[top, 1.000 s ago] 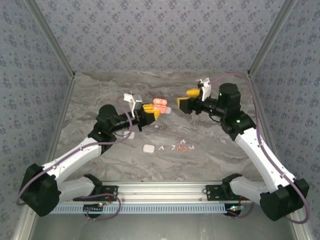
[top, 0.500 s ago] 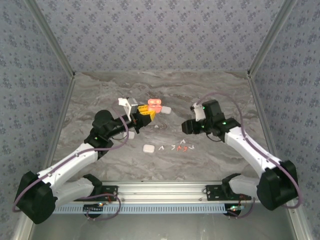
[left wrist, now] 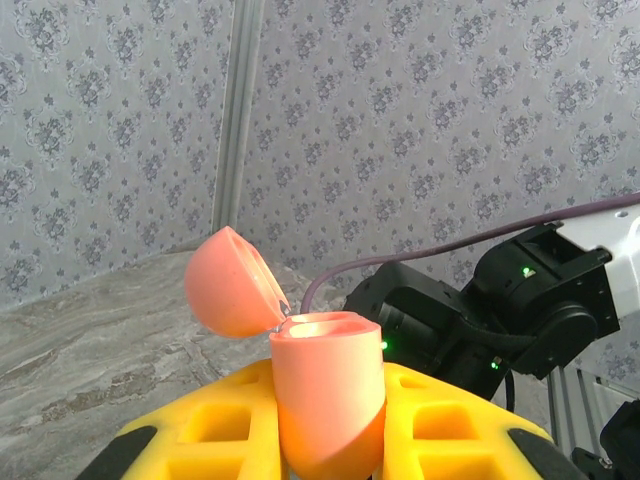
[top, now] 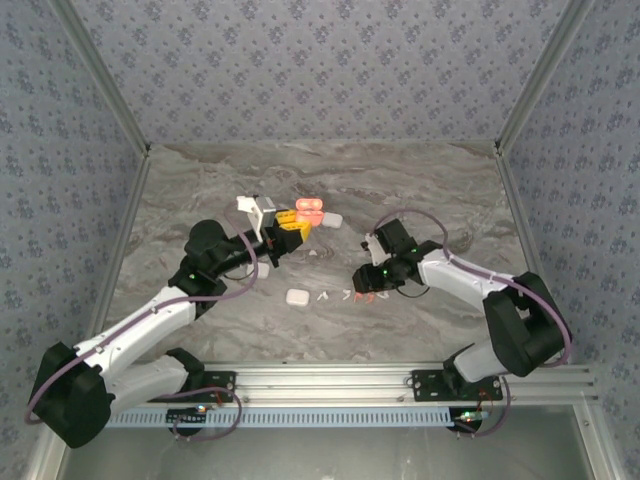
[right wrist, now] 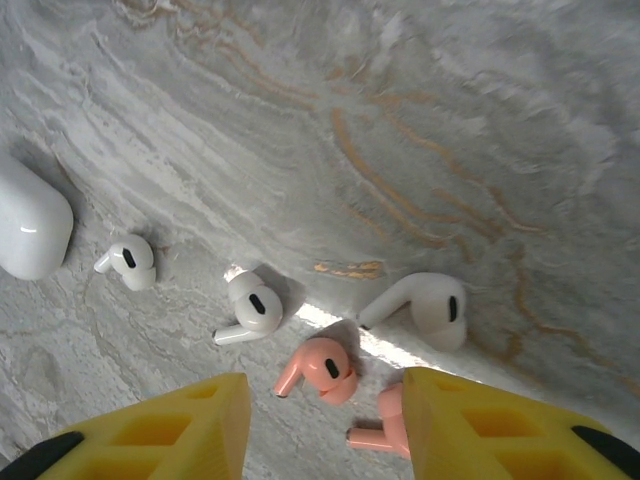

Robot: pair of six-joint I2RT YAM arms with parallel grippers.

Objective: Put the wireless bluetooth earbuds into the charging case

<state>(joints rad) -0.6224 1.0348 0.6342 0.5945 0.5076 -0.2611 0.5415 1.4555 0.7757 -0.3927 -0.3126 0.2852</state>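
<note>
Right gripper: yellow fingers parted, gripping nothing, low over the marble table. Under the gap, a pink earbud lying flat, stem towards lower left. By the right finger, a second pink earbud, stem leftward. Beyond, three white earbuds in a loose row, then a white case. Left gripper: clamped on the pink charging case, upright, lid swung open leftward.

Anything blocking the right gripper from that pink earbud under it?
Nothing visible. The pink earbud lies bare on the table between the right gripper's open fingers; a second pink earbud is partly hidden by one finger.
</note>
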